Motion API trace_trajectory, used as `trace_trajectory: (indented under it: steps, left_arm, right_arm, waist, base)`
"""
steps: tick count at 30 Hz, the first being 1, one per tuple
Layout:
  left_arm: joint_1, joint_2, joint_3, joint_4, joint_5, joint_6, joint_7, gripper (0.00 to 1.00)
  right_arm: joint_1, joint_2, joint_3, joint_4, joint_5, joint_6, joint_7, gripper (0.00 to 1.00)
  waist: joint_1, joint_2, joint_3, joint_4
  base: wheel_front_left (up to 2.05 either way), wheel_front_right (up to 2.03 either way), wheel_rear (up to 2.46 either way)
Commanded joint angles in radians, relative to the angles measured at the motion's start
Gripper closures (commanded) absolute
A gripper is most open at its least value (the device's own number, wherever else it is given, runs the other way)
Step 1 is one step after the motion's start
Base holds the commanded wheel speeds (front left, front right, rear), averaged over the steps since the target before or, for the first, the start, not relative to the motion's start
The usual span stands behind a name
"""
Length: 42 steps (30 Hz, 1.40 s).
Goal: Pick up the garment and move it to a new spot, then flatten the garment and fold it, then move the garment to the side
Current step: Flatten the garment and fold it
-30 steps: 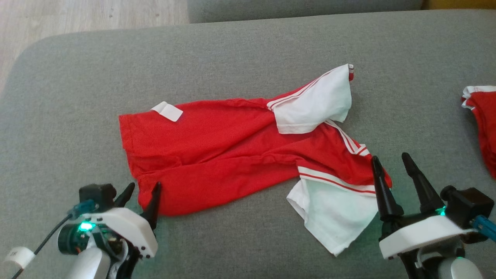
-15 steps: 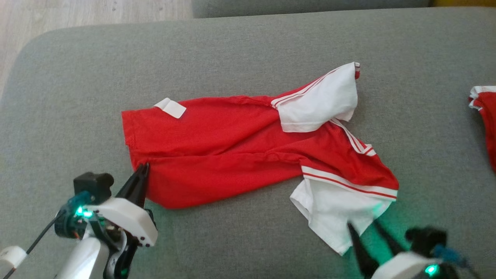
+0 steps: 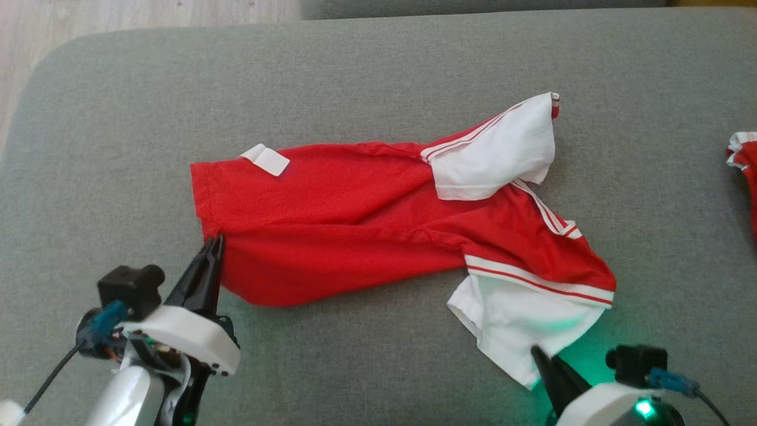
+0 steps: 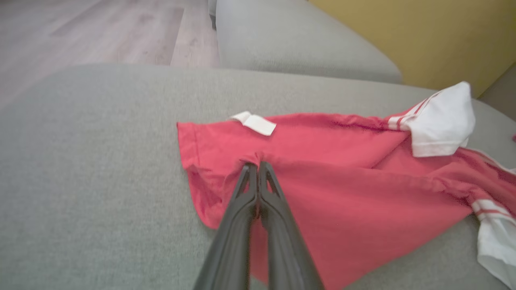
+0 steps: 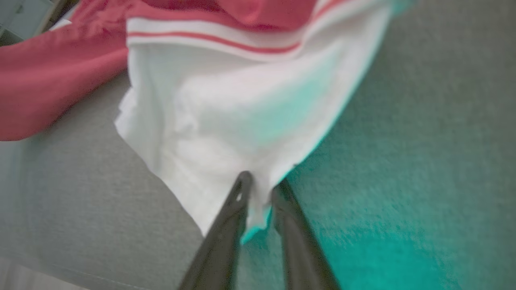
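Shirt [image 3: 355,225] in red and white is lying crumpled on the grey sofa cushion [image 3: 118,118]. Closed left fingers [image 4: 253,177] are clamping its hem; right fingers [image 5: 240,193] are straddling the white sleeve [image 5: 225,112] corner, grip uncertain. Both pinches should be holding before lifting evenly.

- A broad grey woven-fabric seat cushion with rounded corners [image 3: 378,65] spreads across the foreground.
- A second grey upholstered cushion [image 4: 298,44] sits just behind it.
- Pale wood-plank flooring [image 3: 118,18] lies beyond the cushion's far left corner.
- A mustard-yellow sofa section sits to the right of the second cushion.
- Soft, even daylight; a green glow [image 5: 403,201] tints the fabric at the near right.
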Motion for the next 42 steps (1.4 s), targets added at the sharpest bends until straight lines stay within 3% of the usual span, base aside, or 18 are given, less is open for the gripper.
trace_trajectory:
  steps: [1,10,20,25,29,33,42]
  left_arm:
    - [-0.015,0.031,0.052,-0.051,0.015,0.009,-0.023,1.00]
    - [-0.011,0.076,0.096,-0.280,0.066,0.049,-0.087,1.00]
    - [-0.219,0.148,0.171,-0.557,0.119,0.055,-0.082,1.00]
    - [-0.362,0.173,0.195,-0.638,0.129,0.051,-0.050,1.00]
    - [-0.423,0.178,0.190,-0.649,0.113,0.036,-0.031,1.00]
    - [-0.482,0.164,0.169,-0.595,0.076,0.018,-0.010,1.00]
    - [-0.700,0.069,0.115,-0.124,-0.022,-0.077,-0.085,1.00]
  right_arm:
    - [-0.044,-0.002,0.041,-0.035,0.006,-0.001,-0.009,1.00]
    - [-0.151,-0.036,-0.119,-0.367,-0.096,-0.001,-0.071,1.00]
    - [-0.434,-0.197,-0.286,-0.738,-0.180,-0.001,0.024,1.00]
    - [-0.603,-0.283,-0.358,-0.830,-0.164,-0.001,0.086,1.00]
    - [-0.680,-0.316,-0.373,-0.814,-0.124,-0.001,0.121,1.00]
    - [-0.760,-0.336,-0.367,-0.701,-0.070,-0.001,0.140,1.00]
    - [-1.012,-0.312,-0.239,-0.263,0.005,-0.001,0.049,1.00]
  waist:
    - [0.0000,0.0000,-0.005,-0.002]
    - [0.0000,0.0000,-0.071,-0.007]
    - [0.0000,0.0000,-0.129,0.006]
    - [0.0000,0.0000,-0.141,0.011]
    - [0.0000,0.0000,-0.133,0.008]
    - [0.0000,0.0000,-0.106,0.006]
    - [0.0000,0.0000,-0.048,-0.004]
  base:
    - [0.00,0.00,0.00]
    - [0.00,0.00,0.00]
    - [0.00,0.00,0.00]
    - [0.00,0.00,0.00]
    - [0.00,0.00,0.00]
    - [0.00,0.00,0.00]
    - [0.00,0.00,0.00]
